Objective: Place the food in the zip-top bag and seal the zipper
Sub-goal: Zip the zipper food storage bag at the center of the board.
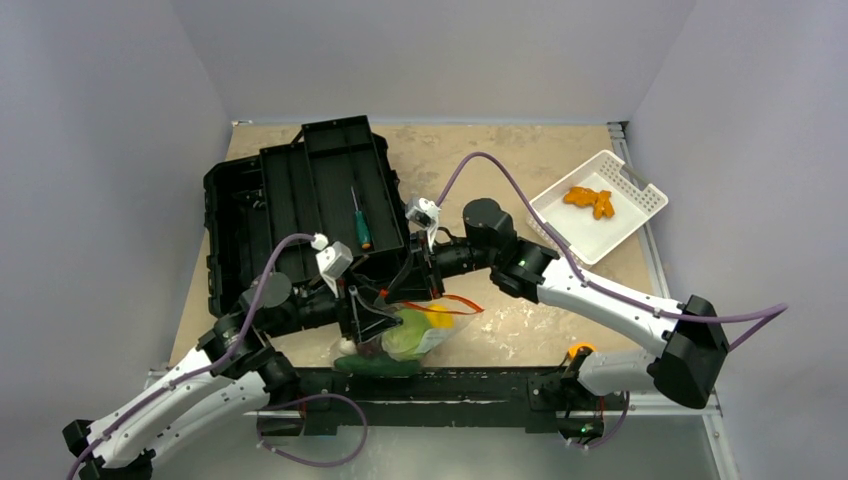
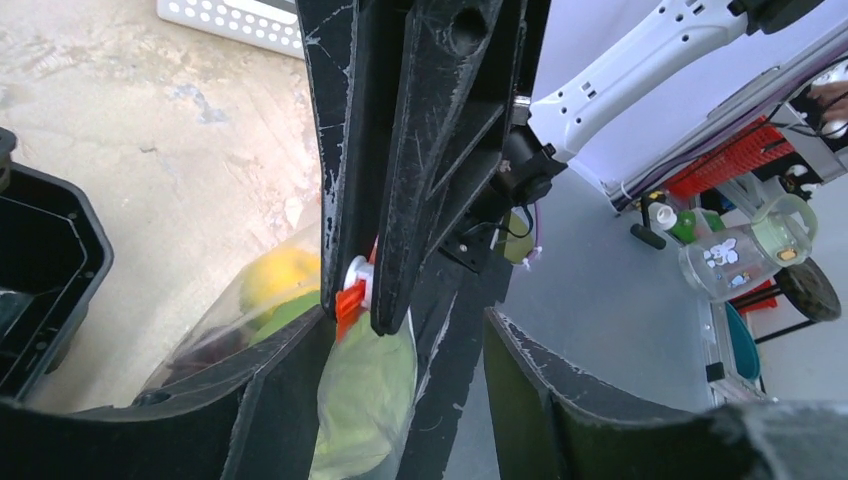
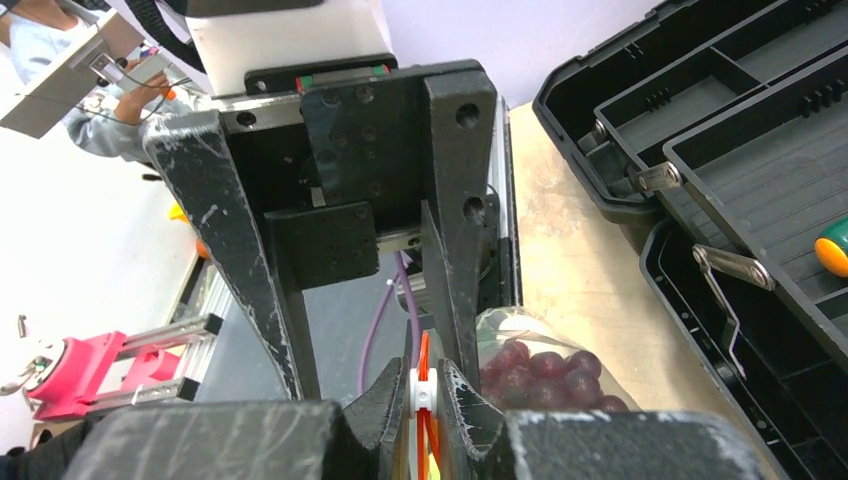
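The clear zip-top bag [image 1: 415,340] lies near the table's front edge with the food in it: pale green cabbage [image 2: 365,390], yellow lemon [image 2: 280,275] and purple grapes [image 3: 545,372]. A dark green cucumber [image 1: 375,365] lies along the bag's near side. My right gripper [image 3: 423,385] is shut on the white slider of the orange-red zipper [image 3: 424,350]. My left gripper [image 2: 405,330] is open, its fingers [image 2: 560,400] standing either side of the bag's cabbage end, just below the right gripper's fingers. A loose length of the zipper [image 1: 455,305] trails to the right.
The open black toolbox [image 1: 300,200] fills the back left, with a green-handled screwdriver [image 1: 362,230] in its tray, close behind both grippers. A white slotted basket [image 1: 600,205] holding an orange item [image 1: 590,200] stands at the back right.
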Tool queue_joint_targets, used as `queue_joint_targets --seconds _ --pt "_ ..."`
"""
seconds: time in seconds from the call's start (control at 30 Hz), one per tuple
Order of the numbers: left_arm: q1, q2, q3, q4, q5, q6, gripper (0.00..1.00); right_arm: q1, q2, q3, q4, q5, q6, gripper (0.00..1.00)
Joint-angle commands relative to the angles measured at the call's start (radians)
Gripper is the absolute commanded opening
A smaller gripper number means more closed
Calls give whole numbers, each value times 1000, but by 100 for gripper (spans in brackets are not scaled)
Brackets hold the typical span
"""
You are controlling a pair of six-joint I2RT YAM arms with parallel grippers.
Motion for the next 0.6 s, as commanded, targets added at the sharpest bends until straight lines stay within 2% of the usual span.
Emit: queue_joint_targets --seconds 0.0,0.13,0.23,0.3,0.57 --pt "0 71 44 36 66 17 55 -3 -29 12 94 -39 39 0" --pt "0 94 37 28 36 25 43 -3 -43 12 103 -26 50 0" --pt "1 100 42 -14 -30 33 19 -3 -54 8 118 -24 70 0" --pt "1 97 50 -45 -103 37 0 -4 -57 6 116 -22 73 0" --pt "0 -60 -26 -33 -304 -23 0 -4 -104 -2 -75 50 -90 0"
